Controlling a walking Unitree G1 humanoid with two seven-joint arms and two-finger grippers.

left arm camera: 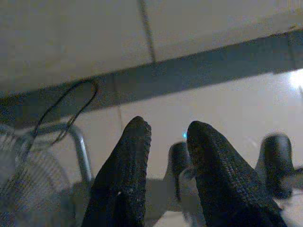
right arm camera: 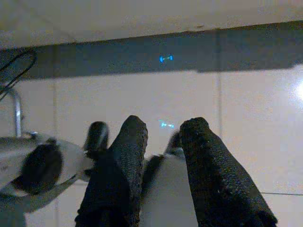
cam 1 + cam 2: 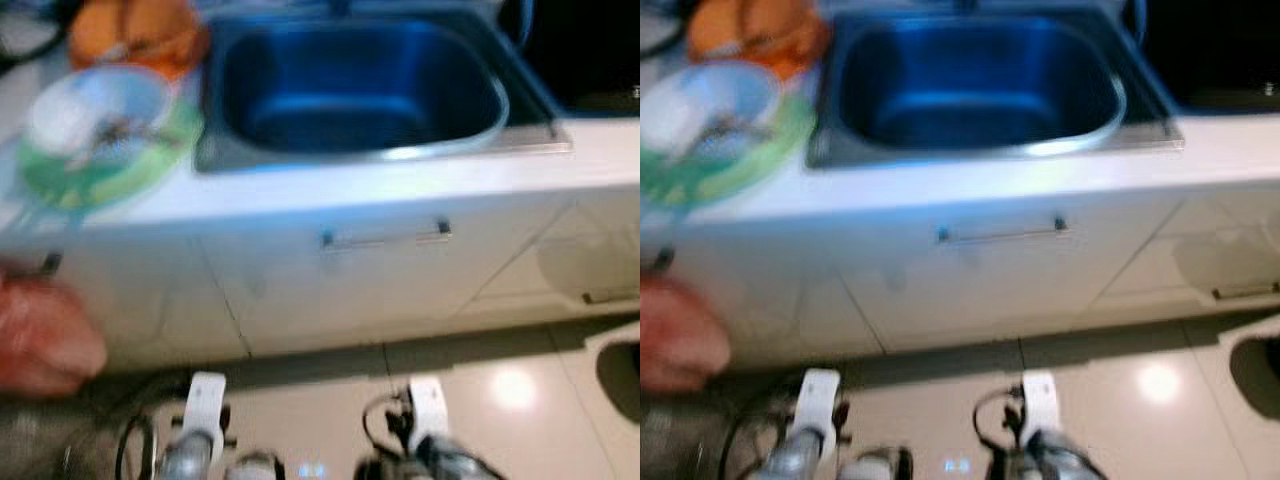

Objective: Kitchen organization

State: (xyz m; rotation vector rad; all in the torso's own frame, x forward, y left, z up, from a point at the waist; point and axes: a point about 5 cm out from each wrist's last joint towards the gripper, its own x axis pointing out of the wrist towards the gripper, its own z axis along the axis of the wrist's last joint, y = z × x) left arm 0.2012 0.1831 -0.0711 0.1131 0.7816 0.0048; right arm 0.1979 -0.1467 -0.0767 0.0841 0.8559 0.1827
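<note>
head views: steel sink (image 3: pixel 360 85) set in white counter (image 3: pixel 400 175); green-rimmed bowl (image 3: pixel 100 135) left of it, orange item (image 3: pixel 135 35) behind. left wrist view: left gripper (image 1: pixel 165 142) slightly parted, holding nothing, above floor tiles (image 1: pixel 227 109). right wrist view: right gripper (image 2: pixel 163 137) likewise.

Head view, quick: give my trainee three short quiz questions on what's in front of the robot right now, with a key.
1. True or false: the sink holds dishes.
2. Which side of the sink is the green-rimmed bowl on: A robot's left, B robot's right, C inside it?
3. Fill in: the left hand and the right hand hang low over the ____, each with a gap between its fingers.

Key
1. False; its basin looks bare.
2. A; it sits on the counter beside an orange item.
3. Floor, below the cabinet handle.
</note>
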